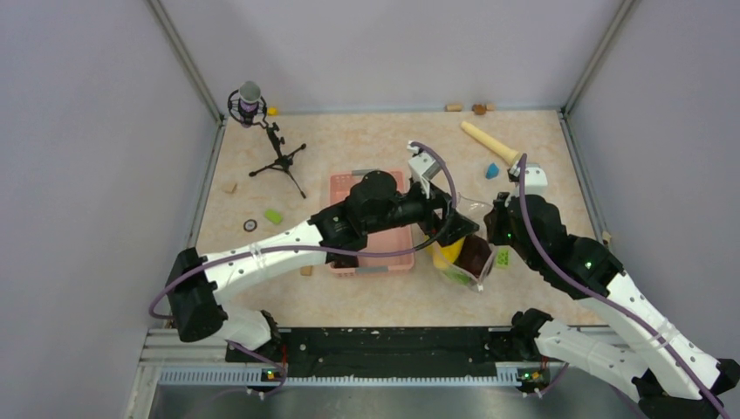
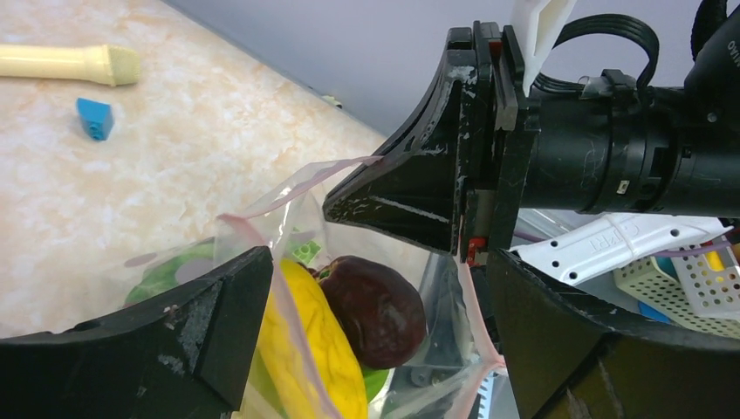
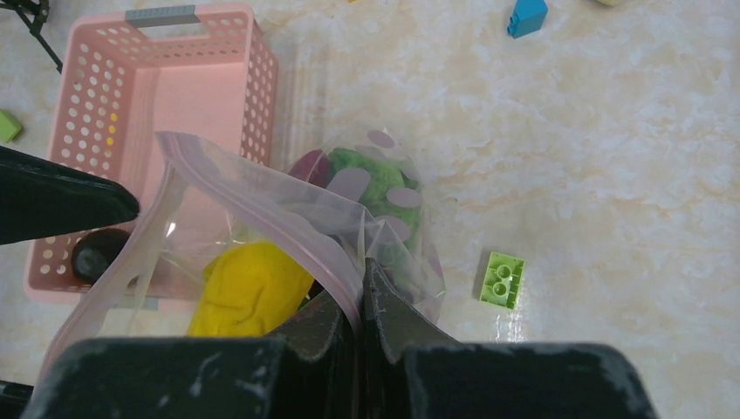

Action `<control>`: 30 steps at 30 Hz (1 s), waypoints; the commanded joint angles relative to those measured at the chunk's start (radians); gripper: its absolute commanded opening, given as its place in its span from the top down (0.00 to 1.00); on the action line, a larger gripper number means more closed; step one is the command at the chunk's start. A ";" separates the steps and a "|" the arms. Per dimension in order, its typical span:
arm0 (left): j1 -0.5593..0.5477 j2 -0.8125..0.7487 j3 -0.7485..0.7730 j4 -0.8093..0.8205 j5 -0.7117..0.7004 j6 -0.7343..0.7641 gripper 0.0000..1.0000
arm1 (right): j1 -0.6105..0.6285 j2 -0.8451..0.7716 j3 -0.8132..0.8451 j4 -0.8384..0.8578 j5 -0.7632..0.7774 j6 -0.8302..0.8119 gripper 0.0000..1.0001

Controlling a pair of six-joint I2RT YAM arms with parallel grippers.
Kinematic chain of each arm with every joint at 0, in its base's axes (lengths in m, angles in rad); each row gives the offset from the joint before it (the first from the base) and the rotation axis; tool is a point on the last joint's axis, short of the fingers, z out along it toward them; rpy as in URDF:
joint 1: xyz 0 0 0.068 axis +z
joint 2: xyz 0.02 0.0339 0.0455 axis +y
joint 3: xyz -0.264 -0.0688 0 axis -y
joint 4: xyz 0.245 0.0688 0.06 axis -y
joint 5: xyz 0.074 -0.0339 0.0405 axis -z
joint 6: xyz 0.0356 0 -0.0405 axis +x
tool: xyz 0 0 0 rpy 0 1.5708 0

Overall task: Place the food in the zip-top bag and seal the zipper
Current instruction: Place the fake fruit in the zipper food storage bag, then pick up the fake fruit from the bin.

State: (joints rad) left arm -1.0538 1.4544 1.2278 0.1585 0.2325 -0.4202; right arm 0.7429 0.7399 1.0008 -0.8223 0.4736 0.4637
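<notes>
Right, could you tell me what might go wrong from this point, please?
1. Only the right pincer, shut on one stretch of rim, keeps the zip-top bag mouth raised; a slip might spill the yellow fruit.
2. The open left pincer brackets the mouth; its fingers might snag the zipper when leaving.

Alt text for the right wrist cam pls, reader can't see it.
The right gripper, shut, pinches the pinkish zipper of the clear zip-top bag, holding its mouth open above a marbled table. Inside are a yellow fruit and green lettuce. A pink basket lies at upper left, a green block at right.
</notes>
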 commanded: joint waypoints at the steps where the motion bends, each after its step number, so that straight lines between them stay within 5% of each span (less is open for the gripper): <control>1: -0.004 -0.117 -0.040 -0.007 -0.101 0.024 0.03 | -0.001 -0.016 0.000 0.028 0.023 -0.003 0.96; 11: -0.002 -0.307 -0.266 -0.090 -0.535 -0.032 0.03 | -0.001 -0.013 0.000 0.028 0.024 -0.002 0.96; 30: 0.001 -0.154 -0.200 -0.668 -0.994 -0.299 0.03 | -0.002 0.003 0.001 0.025 0.032 -0.003 0.96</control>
State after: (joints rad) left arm -1.0542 1.2827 0.9741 -0.3836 -0.6556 -0.6338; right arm 0.7429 0.7422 1.0008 -0.8223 0.4782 0.4637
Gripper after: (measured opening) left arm 0.972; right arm 0.043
